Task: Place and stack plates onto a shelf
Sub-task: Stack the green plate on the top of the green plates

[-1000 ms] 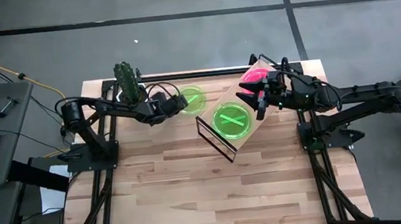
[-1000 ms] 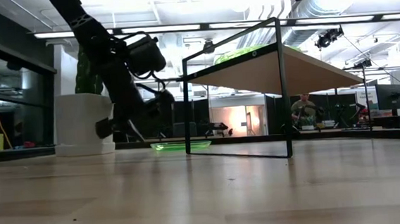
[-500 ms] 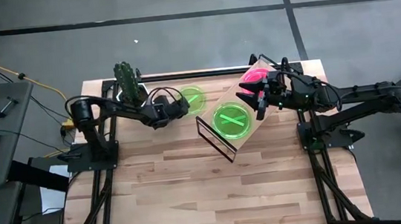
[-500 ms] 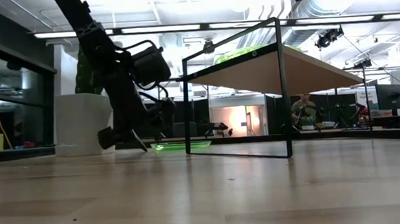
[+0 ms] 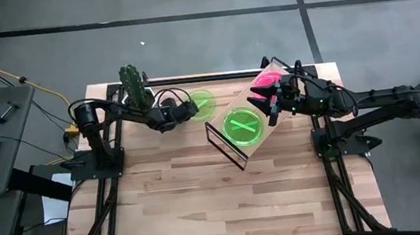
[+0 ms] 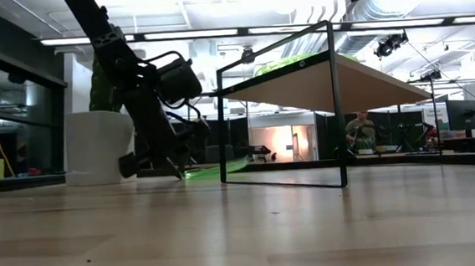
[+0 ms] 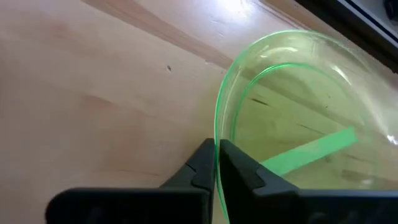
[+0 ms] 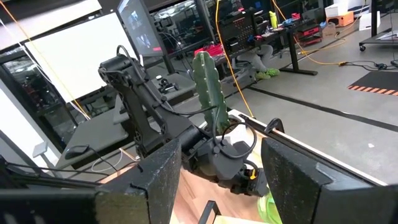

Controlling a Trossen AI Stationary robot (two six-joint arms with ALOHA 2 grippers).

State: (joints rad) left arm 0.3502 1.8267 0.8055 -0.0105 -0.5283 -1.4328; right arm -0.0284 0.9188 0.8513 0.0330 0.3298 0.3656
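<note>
A neon green plate point(image 5: 203, 101) lies on the table near its far edge, beside the shelf point(image 6: 326, 81). My left gripper point(image 5: 184, 108) is shut on the plate's left rim. A second green plate point(image 5: 242, 124) rests flat on the shelf's wooden top. Pink plates point(image 5: 266, 82) sit at the shelf's far right end. My right gripper point(image 5: 273, 104) hovers beside them, open, with nothing between its fingers point(image 8: 165, 180). My left gripper pinches the green plate's rim point(image 7: 216, 134) between its two fingers, one finger inside the rim and one outside. It comes slanting down from the table's left side. In the low view the plate point(image 6: 219, 169) sits tipped beside the fingers, low over the table.
A cactus in a white pot point(image 5: 135, 85) stands at the far left, just behind my left arm. The shelf's black wire frame point(image 6: 336, 101) stands right of the held plate. The near half of the table point(image 5: 227, 202) is bare wood.
My left gripper has moved a little toward the table's right, onto the green plate, and has shut on its rim. The plate, flat on the table before, now sits tipped.
</note>
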